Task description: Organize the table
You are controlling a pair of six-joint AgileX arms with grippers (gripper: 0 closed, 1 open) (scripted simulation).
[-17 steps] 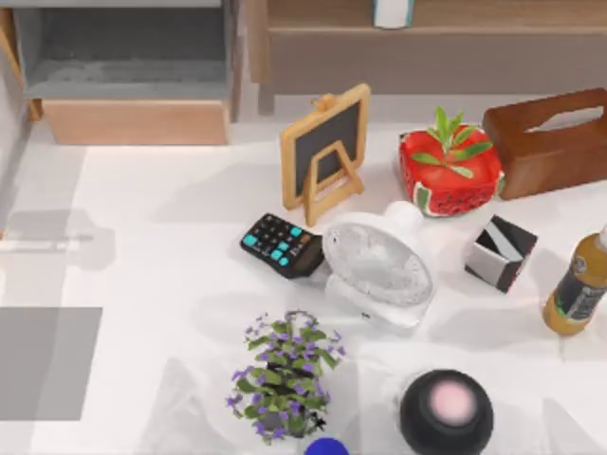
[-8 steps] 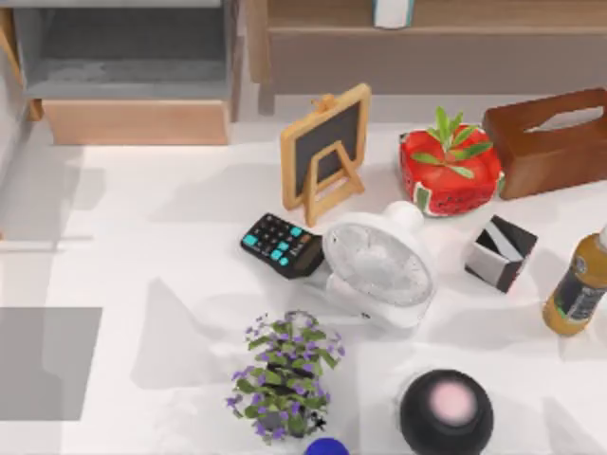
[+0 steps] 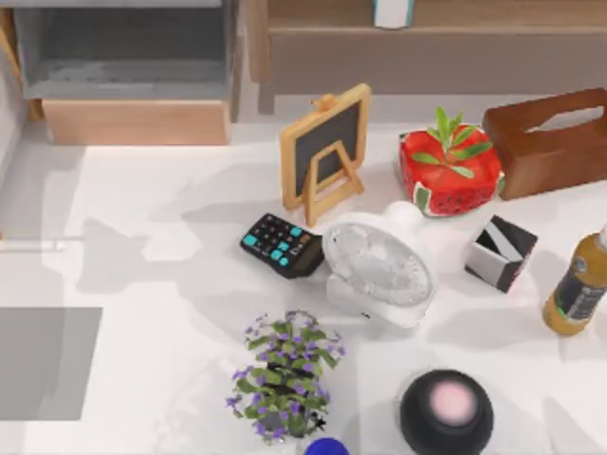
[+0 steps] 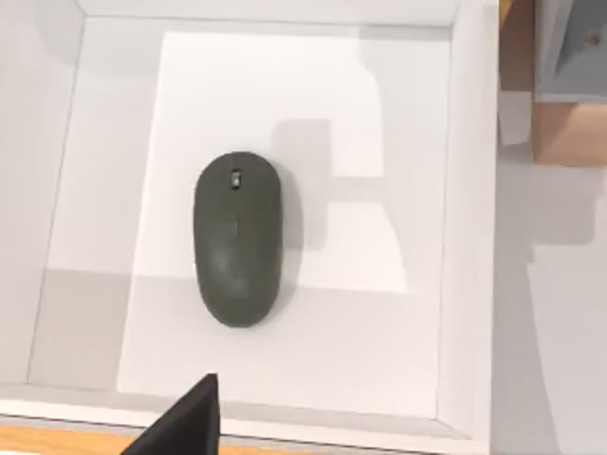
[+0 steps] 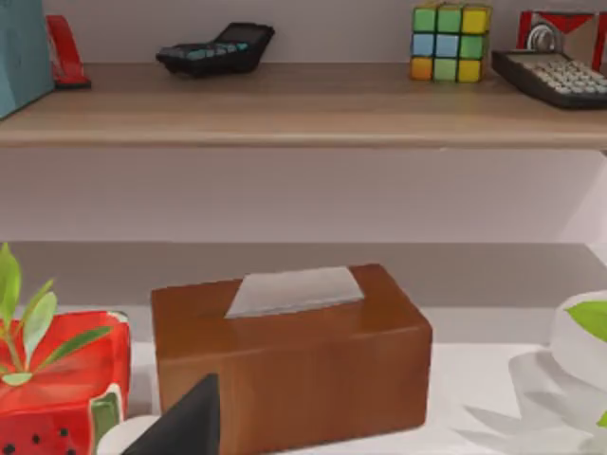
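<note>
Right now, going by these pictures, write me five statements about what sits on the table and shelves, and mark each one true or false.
1. The small chalkboard easel stands behind the black calculator in the top view. True.
2. The white desk fan stands apart from the calculator. False: its edge meets the calculator's right end.
3. The dark mouse lies alone in a white tray in the left wrist view. True.
4. The brown tissue box stands to the left of the watermelon-patterned plant pot in the top view. False: it stands to the pot's right.
5. A colour cube sits on the wooden shelf in the right wrist view. True.
</note>
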